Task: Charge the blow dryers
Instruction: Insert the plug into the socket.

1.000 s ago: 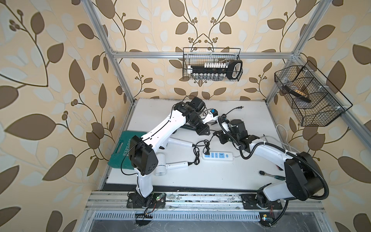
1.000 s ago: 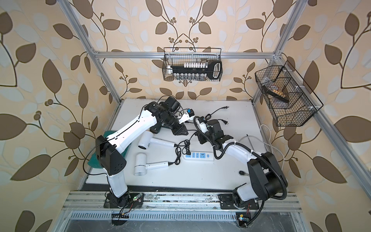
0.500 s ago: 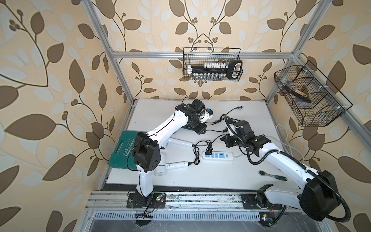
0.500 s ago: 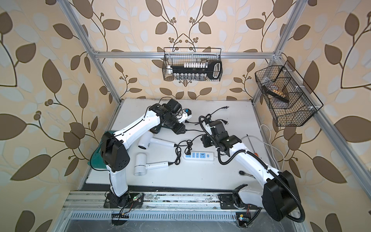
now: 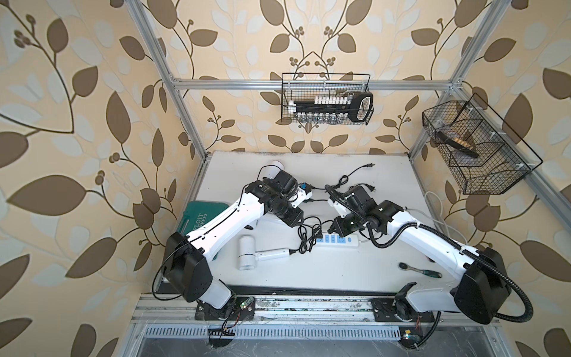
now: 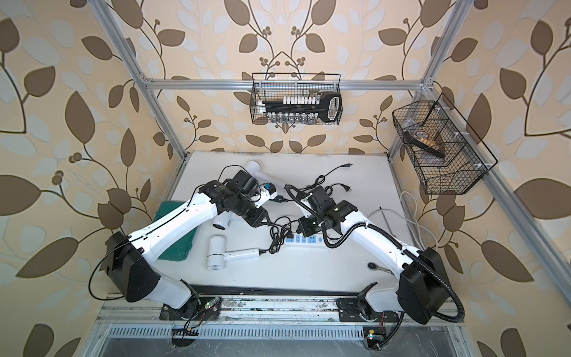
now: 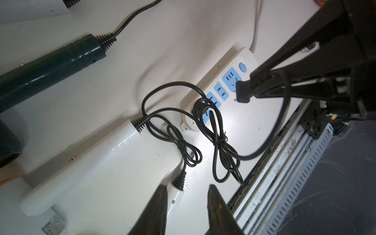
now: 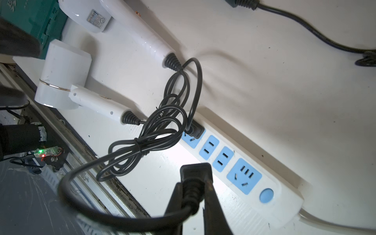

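Observation:
My right gripper (image 8: 195, 187) is shut on a black plug (image 8: 196, 173), which hangs just above the white power strip (image 8: 234, 162) by its blue sockets. Another plug (image 8: 193, 130) sits in the strip's end socket. In both top views a white blow dryer (image 5: 247, 256) (image 6: 216, 256) lies left of the strip (image 5: 336, 240). A second white one (image 6: 221, 222) lies under my left arm and a third (image 5: 276, 165) at the back. The dark green dryer's handle (image 7: 50, 67) shows in the left wrist view. My left gripper (image 7: 187, 187) is open and empty above a white handle end (image 7: 177, 195).
A green case (image 5: 197, 216) lies at the table's left edge, and a ratchet tool (image 5: 417, 270) at the front right. Loose plugs (image 5: 369, 166) and cords lie at the back. The strip's white cable (image 5: 432, 197) loops at right. Wire baskets (image 5: 327, 99) (image 5: 479, 148) hang on the walls.
My right gripper has carried the plug forward from mid-table to just above the strip. My left gripper has opened wider and drawn back toward the front left.

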`<move>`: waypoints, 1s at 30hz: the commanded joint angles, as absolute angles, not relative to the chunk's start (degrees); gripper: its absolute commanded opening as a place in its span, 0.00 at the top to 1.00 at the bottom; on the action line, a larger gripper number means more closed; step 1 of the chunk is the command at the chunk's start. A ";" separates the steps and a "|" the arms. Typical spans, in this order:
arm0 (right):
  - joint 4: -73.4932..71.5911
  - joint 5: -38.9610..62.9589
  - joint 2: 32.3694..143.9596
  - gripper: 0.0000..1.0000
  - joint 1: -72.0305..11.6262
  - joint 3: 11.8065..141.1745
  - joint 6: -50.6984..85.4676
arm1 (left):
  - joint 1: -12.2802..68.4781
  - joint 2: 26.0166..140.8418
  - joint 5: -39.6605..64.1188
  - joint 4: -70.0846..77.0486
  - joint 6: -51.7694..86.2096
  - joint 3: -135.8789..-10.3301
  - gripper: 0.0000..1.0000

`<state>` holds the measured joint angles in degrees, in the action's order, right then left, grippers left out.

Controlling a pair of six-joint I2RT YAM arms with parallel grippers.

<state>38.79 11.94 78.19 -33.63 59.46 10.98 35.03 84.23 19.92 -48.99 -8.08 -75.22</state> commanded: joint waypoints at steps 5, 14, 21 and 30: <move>32.16 16.56 76.83 1.00 -33.88 54.38 -7.70 | 34.90 80.41 26.37 -44.33 -9.59 -72.43 0.65; 39.49 26.37 78.67 1.00 -29.01 56.95 -38.86 | 35.30 80.69 31.20 -42.58 -7.66 -72.22 0.70; 50.30 25.49 86.60 1.00 -29.05 62.32 -47.66 | 35.28 80.21 32.79 -41.98 -7.11 -72.18 0.70; 46.60 25.51 89.03 1.00 -29.79 62.72 -43.40 | 35.37 79.55 32.74 -41.93 -6.88 -72.07 0.69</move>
